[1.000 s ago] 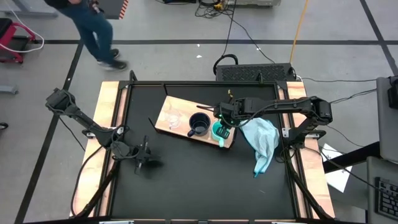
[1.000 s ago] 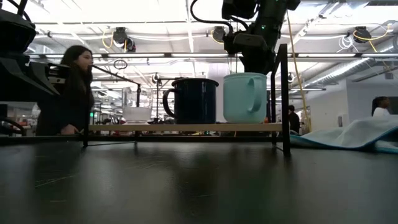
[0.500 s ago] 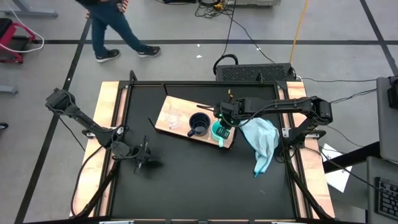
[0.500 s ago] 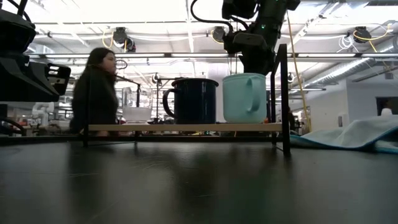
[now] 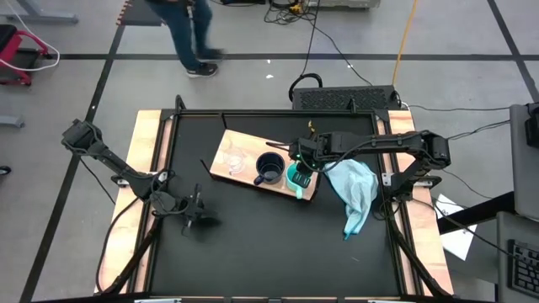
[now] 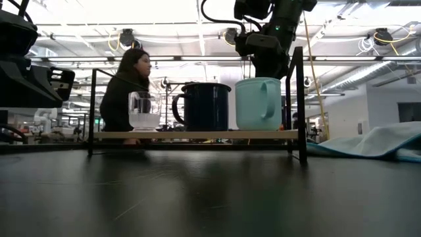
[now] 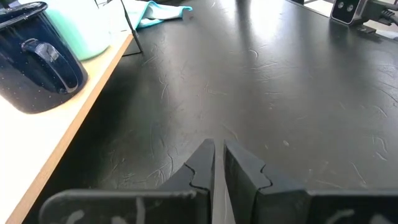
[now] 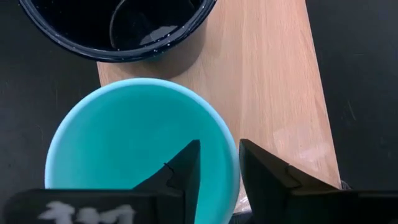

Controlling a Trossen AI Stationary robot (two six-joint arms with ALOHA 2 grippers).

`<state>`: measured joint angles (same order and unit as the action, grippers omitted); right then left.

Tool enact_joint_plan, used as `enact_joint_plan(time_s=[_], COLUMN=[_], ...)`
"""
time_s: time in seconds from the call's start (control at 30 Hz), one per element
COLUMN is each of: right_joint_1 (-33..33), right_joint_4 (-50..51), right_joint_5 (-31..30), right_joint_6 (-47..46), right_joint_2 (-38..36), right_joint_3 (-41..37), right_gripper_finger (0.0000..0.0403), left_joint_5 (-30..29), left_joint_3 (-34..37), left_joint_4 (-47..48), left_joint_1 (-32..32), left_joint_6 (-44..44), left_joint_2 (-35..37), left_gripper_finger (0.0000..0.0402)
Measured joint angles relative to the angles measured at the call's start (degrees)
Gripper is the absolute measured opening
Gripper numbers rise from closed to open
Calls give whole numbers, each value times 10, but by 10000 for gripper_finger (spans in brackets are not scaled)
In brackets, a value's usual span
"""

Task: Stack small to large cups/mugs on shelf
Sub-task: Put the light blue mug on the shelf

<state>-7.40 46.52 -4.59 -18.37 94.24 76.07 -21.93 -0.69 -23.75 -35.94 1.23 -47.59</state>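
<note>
The wooden shelf (image 5: 227,145) carries, in a row, the clear glass cup (image 5: 235,162), the black mug (image 5: 269,168) and the turquoise mug (image 5: 295,178). All three stand upright on their bases, as the low view shows: the glass cup (image 6: 145,110), the black mug (image 6: 205,105) and the turquoise mug (image 6: 258,103). My right gripper (image 8: 219,149) is over the turquoise mug and partly open astride its rim. My left gripper (image 7: 219,155) is shut and empty, low over the black tabletop at the near left (image 5: 195,215). My right gripper doesn't hold the turquoise mug yet; its open fingers straddle the rim (image 8: 232,160) on the far side. One finger (image 8: 186,165) is inside the mug and the other (image 8: 264,167) outside. The fingers come from above, pointing down. The mug stands upright with its base on the shelf (image 6: 197,135).
A pale blue cloth (image 5: 354,189) lies crumpled right of the shelf, by the table's right rail. The shelf has thin black uprights (image 6: 299,99) at its ends. A person (image 6: 128,92) is in the room beyond the far edge. Bare black tabletop (image 5: 269,244) lies near the shelf.
Both arms and the three vessels have kept still. A person beyond the table's far edge has walked toward the right.
</note>
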Motion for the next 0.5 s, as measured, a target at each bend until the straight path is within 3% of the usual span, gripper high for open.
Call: enact_joint_plan(time_s=[0.5], right_joint_1=[-2], right_joint_4=[0], right_joint_5=[15], right_joint_6=[-2], right_joint_2=[-80], right_joint_3=[-3], right_gripper_finger=[112], left_joint_5=[0], left_joint_3=[0], left_joint_4=[0], left_joint_1=[0], left_joint_6=[0], left_joint_2=[0], left_gripper_finger=[37])
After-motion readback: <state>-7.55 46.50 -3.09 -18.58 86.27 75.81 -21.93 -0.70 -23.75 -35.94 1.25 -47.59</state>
